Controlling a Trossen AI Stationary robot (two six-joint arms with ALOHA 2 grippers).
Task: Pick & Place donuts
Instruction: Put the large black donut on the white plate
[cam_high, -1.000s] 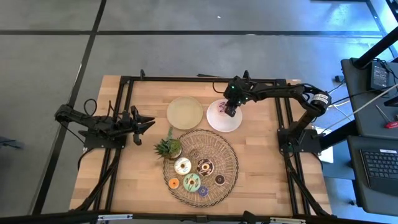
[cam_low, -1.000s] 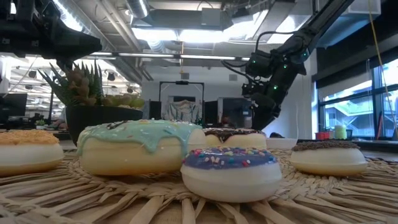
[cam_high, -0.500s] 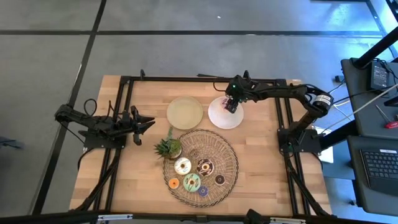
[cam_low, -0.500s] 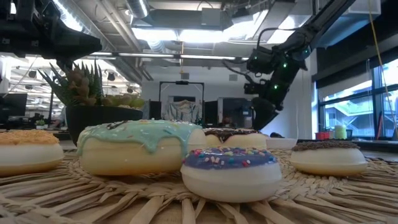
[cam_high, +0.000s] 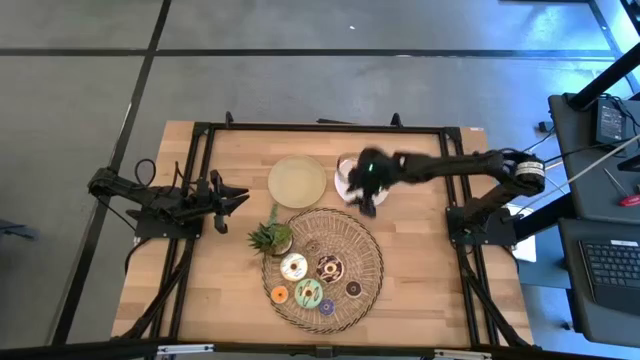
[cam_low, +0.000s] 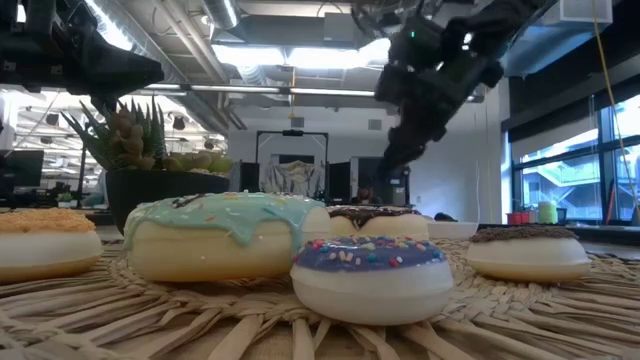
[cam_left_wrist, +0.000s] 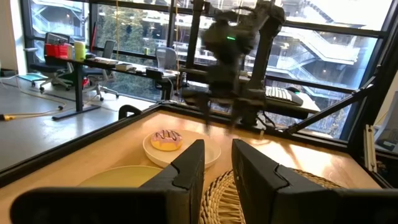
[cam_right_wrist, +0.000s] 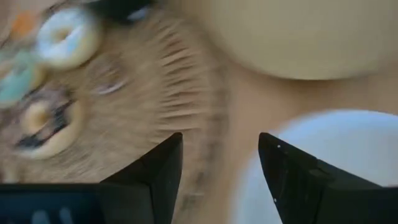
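Several small donuts lie on the woven mat (cam_high: 322, 268): white (cam_high: 294, 267), brown (cam_high: 329, 268), orange (cam_high: 279, 295), green (cam_high: 307, 293), purple (cam_high: 327, 307) and a small brown one (cam_high: 353, 289). A pink donut (cam_left_wrist: 166, 139) lies on the white plate (cam_left_wrist: 208, 149). My right gripper (cam_high: 368, 203) is open and empty in the air, between the white plate (cam_high: 345, 172) and the mat's far edge; its wrist view (cam_right_wrist: 221, 168) looks down on both. My left gripper (cam_high: 235, 197) is open and empty at the table's left.
A yellow plate (cam_high: 297, 181) lies left of the white plate. A small spiky potted plant (cam_high: 270, 237) stands at the mat's far left edge. Bare wood lies right of the mat and along the near edge. A black frame runs around the table.
My right gripper has risen from over the white plate and swung fast toward the table's near left, toward the woven mat. The pink donut now lies on the white plate.
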